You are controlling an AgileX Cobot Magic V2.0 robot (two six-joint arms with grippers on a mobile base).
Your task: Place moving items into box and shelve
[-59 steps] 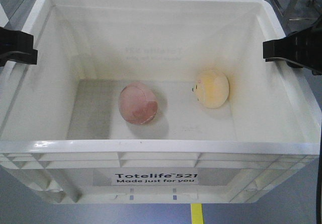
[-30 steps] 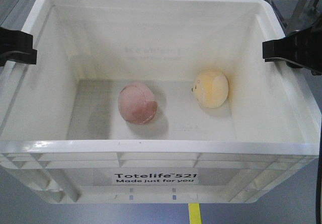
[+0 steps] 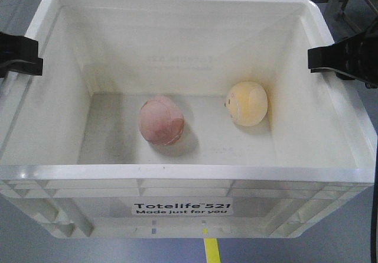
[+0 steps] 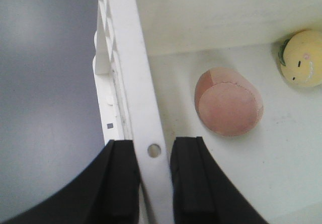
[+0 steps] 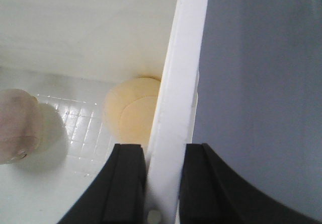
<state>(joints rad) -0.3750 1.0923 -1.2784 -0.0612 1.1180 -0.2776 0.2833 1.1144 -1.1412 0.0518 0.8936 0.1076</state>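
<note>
White plastic fills the view: the box (image 3: 177,173), big, ribbed at the rim and stiff-looking. It seems to be hanging clear of the grey floor (image 3: 357,245), with a yellow line (image 3: 211,251) showing beneath it.

On the far left, the left gripper (image 4: 153,153) is clamped on the box's left wall. The wrist view shows one black finger outside, one inside, and the rim pinched between them.

Moving in, the pink ball (image 3: 161,119) sits loose on the box floor, left of centre. It's seamed and soft-looking, and nothing touches it. A little to the right and further back lies the yellow ball (image 3: 247,103), apart from the pink one and close to the right wall.

Over on the right, the right gripper (image 5: 163,156) mirrors the other, closed over the right wall with the rim squeezed between its fingers.

I'd say the load is light, since two plush-looking balls weigh little and would take a knock. The box is the awkward part because it's wide and smooth, and it's held only by two narrow pinches at the top edges. Those edges look like the right place to hold, opposite each other. Tip it, though, and both balls will likely roll, so it wants carrying level.
</note>
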